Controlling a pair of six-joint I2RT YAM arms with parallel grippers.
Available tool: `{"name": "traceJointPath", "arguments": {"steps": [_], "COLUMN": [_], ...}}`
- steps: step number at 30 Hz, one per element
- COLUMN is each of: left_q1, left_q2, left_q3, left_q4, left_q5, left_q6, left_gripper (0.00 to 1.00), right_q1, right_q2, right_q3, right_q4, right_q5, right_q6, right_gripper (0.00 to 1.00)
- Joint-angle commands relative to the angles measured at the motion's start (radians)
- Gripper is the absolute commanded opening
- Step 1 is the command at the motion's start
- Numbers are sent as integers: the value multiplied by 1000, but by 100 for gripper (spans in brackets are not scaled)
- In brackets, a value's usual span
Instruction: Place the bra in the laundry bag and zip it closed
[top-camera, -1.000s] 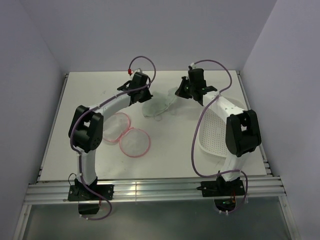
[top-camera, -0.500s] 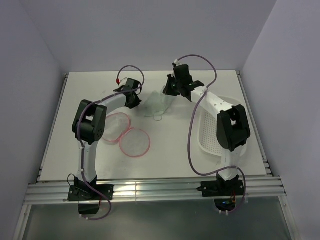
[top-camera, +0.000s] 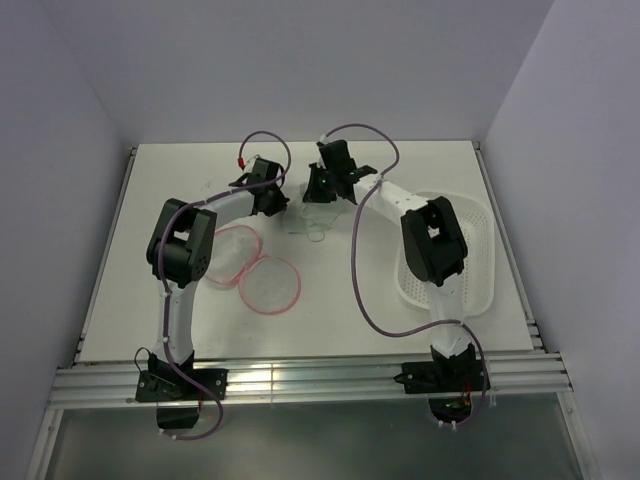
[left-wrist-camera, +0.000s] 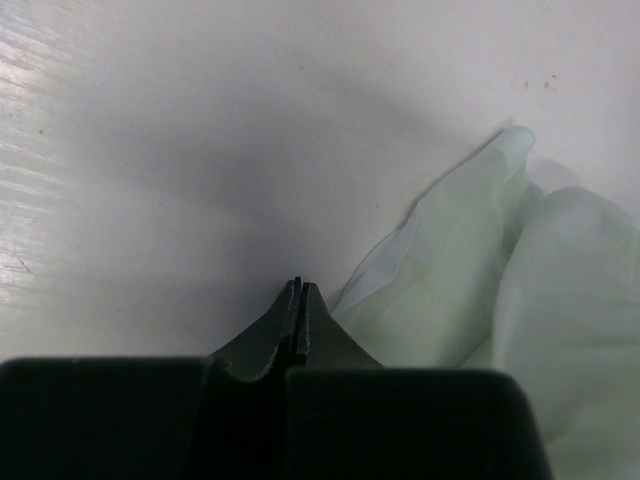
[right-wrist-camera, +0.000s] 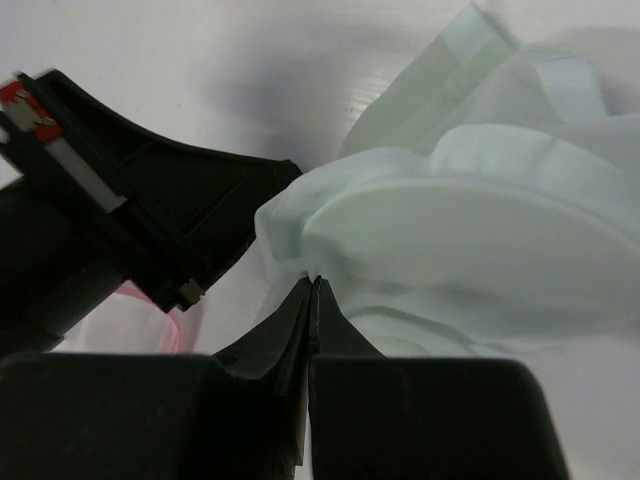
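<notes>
Bra (top-camera: 315, 213) pinched by right jaws; left jaws, pressed together, crowd its 9 o'clock; bag (top-camera: 272, 287) at 7, basket (top-camera: 475, 260) at 4.

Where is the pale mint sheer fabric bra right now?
Top view: the pale mint sheer fabric bra lies far-centre on the white table, between the left pincer and right pincer, just beyond the pink-rimmed white mesh laundry bag.

One bra (top-camera: 318, 214), one bag (top-camera: 271, 288), one basket (top-camera: 476, 238)
</notes>
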Motion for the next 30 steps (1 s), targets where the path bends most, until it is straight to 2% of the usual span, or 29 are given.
{"name": "traceJointPath", "arguments": {"steps": [1, 2, 3, 4, 5, 8, 9, 11, 14, 17, 30], "left_q1": [-4, -4, -4, -4, -6, -6, -6, -6, -6, -6, -4], "left_q2": [5, 7, 5, 5, 4, -1, -1, -6, -10, -15, -18], "left_q3": [-34, -37, -39, -39, -42, -45, -48, -49, -49, -51, -43], "left_q4": [12, 15, 16, 18, 21, 24, 26, 30, 33, 32, 36], "left_q5": [41, 43, 46, 49, 49, 50, 52, 58, 61, 61, 73], "left_q6": [-3, -3, -3, -3, -4, -3, -3, -3, -4, 0, 11], "left_gripper": [0, 0, 0, 0, 0, 0, 0, 0, 0, 0, 0], "right_q1": [20, 22, 24, 24, 24, 22, 22, 22, 22, 20, -13], "right_q2": [36, 42, 50, 51, 50, 21, 9, 2, -1, -28, -111], "right_q3": [41, 40, 32, 28, 14, -6, -2, 21, 80, 98, 61], "right_q4": [13, 15, 18, 24, 27, 39, 38, 10, -30, -46, -59], "right_q5": [-45, -48, -49, -51, -40, -16, -3, 9, 35, 83, 198], "right_q6": [29, 34, 38, 49, 52, 55, 55, 48, 41, 46, 64], "right_gripper": [1, 4, 13, 16, 24, 36, 45, 56, 64, 64, 52]}}
